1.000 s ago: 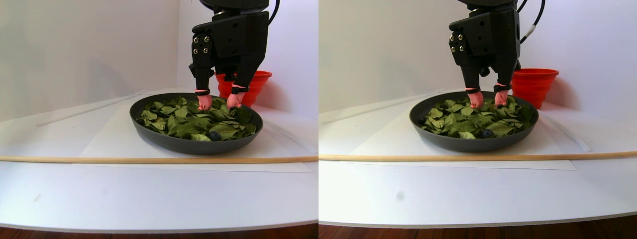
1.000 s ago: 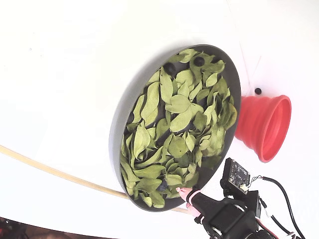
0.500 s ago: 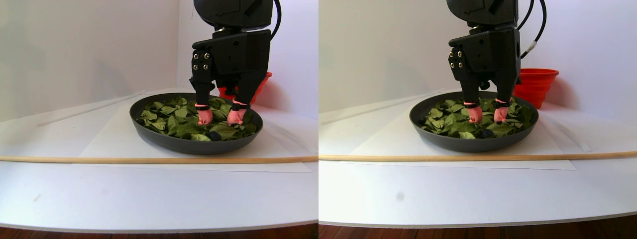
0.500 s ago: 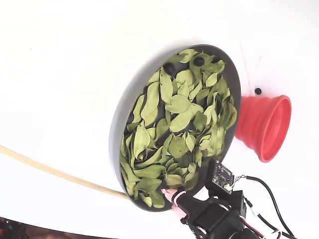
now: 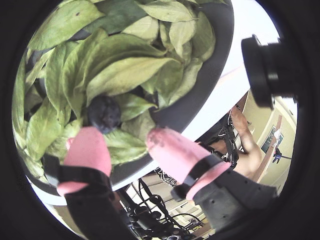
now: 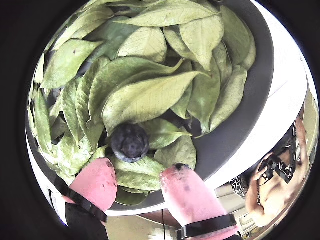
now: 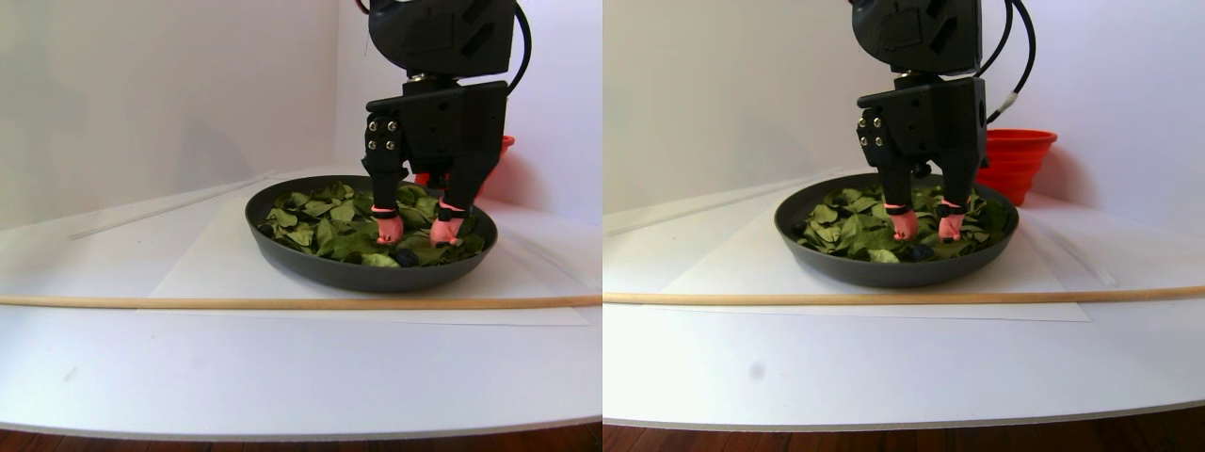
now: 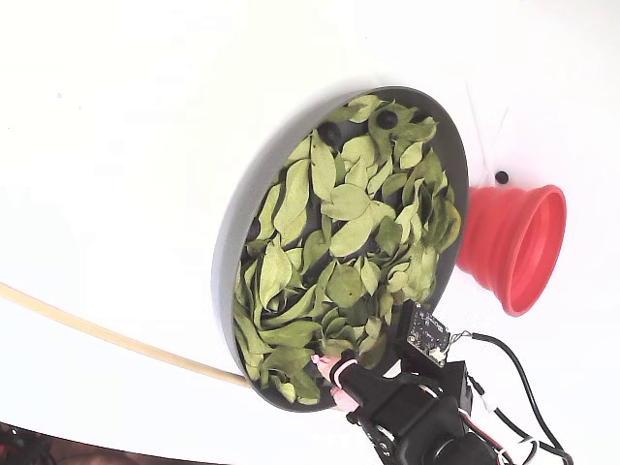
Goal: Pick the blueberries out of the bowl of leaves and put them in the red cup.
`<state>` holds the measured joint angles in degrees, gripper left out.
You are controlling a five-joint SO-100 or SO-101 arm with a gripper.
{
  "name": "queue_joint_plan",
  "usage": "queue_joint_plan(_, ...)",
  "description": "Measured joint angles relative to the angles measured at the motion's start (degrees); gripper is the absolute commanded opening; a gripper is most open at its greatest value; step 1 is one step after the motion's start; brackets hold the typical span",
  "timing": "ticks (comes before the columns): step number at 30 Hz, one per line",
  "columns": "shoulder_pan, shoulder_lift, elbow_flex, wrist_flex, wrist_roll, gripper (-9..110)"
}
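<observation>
Since everything's crowded into one dish, here's the rundown, biggest to smallest:

Table: white tabletop (image 7: 282,377) with a thin wooden stick (image 7: 235,302) lying across the front in the stereo pair view, well apart from the action.

Bowl: the bowl (image 8: 225,254) holds the whole pile, so the arm has to come in from above, over the rim.

Red cup: the red cup (image 8: 513,247) sits just beside the bowl's right rim in the fixed view, not far from the gripper, so I'd guess the carry is a short one over the rim. One dark berry-looking dot (image 8: 501,177) lies on the table near it, too small to be sure.

Gripper: the gripper (image 6: 135,185) is down among the leaves near the rim, pink fingertips (image 6: 97,182) spread with a gap between, nothing held.

Leaves: the leaves (image 6: 150,95) crowd all around and could get pinched along with the target.

Blueberries: one blueberry (image 6: 129,142) sits exposed on a leaf, just ahead of the gap between the tips; more blueberries (image 8: 387,119) at the bowl's opposite end.
</observation>
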<state>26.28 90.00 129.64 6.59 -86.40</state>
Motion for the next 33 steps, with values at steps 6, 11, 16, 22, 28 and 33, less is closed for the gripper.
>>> queue_joint_plan(6, -0.44, -1.32, -0.44, -0.97, 0.09, 18)
queue_joint_plan(11, -0.53, -2.55, -1.23, -1.49, 0.53, 18)
queue_joint_plan(16, -0.7, -2.99, -1.23, -2.37, 0.7, 18)
queue_joint_plan(22, -0.7, -4.48, -1.23, -3.69, 0.62, 18)
queue_joint_plan(28, -0.97, -5.45, -1.23, -4.83, 0.88, 18)
queue_joint_plan(33, -1.41, -6.59, -1.76, -5.36, 1.14, 18)
